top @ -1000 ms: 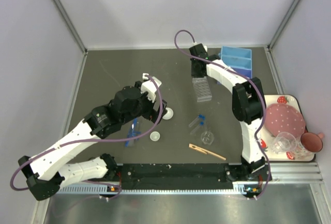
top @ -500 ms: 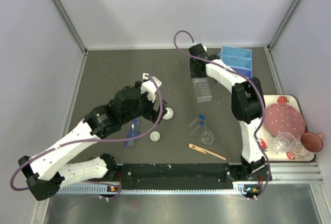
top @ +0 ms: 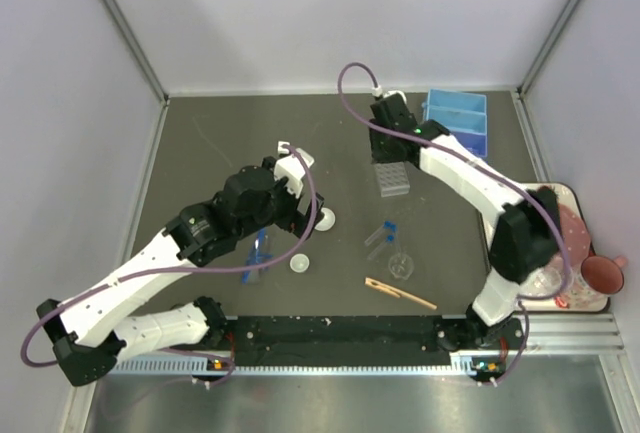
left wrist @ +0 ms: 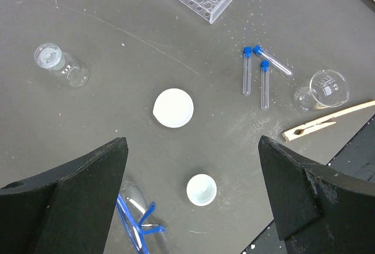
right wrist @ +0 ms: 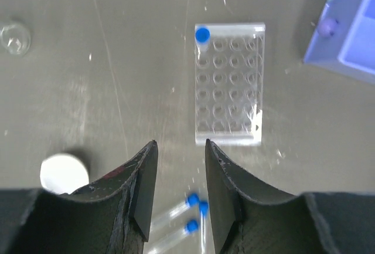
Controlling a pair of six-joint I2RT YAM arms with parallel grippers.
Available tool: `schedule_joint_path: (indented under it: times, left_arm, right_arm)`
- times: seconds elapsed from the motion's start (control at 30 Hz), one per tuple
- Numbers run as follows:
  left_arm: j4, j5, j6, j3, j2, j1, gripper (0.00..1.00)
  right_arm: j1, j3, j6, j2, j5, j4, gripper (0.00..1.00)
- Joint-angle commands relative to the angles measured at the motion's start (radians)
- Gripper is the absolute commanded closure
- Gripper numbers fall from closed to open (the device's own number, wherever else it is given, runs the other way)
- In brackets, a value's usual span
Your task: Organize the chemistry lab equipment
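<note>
Roughly a quarter of the tube job looks done, and not much else. One tube [right wrist: 202, 34] is seated upright in a corner hole of the rack [right wrist: 228, 84], and every other hole looks empty. Three loose tubes [left wrist: 265, 84] are left lying flat on the table [left wrist: 117, 25], near the rack but apart from it. Two are laid side by side and the third is angled off at the caps.

The right claw [right wrist: 180, 148] is held above the strip between the rack and the loose tubes. Its jaws are partly spread and nothing is pinched, since bare table can be seen through the gap. The left claw [left wrist: 192, 148] is spread as wide as it goes, empty, and held high over the dishes.

Everything else is scattered and unsorted:
- a big dish [left wrist: 173, 108] and a small dish [left wrist: 201, 189], apart from each other
- a beaker [left wrist: 325, 90] just beside the clip [left wrist: 328, 122]
- a stoppered glass bottle off on its own
- the safety glasses, partly hidden under the left claw's finger

A blue box [top: 457, 118] is parked at the back, near the rack. Whether the loose bits are meant for it can't be told. Best guess is that the remaining tubes get racked first, then the small stuff gets grouped.
</note>
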Motion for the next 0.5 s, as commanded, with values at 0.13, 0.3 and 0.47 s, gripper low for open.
schedule_joint_path:
  times: [0.13,0.3,0.47]
  left_arm:
    - [0.034,0.030,0.000,0.071,0.137,0.006,0.01]
    - [0.091,0.098,0.007,0.101,0.292,0.003,0.06]
    - [0.169,0.173,0.018,0.134,0.452,0.000,0.09]
  right_arm:
    - [0.035,-0.303,0.035,-0.402,-0.020,0.002,0.62]
    - [0.035,-0.441,0.052,-0.659,-0.057,-0.015,0.62]
    - [0.035,-0.490,0.066,-0.794,-0.072,-0.076,0.61]
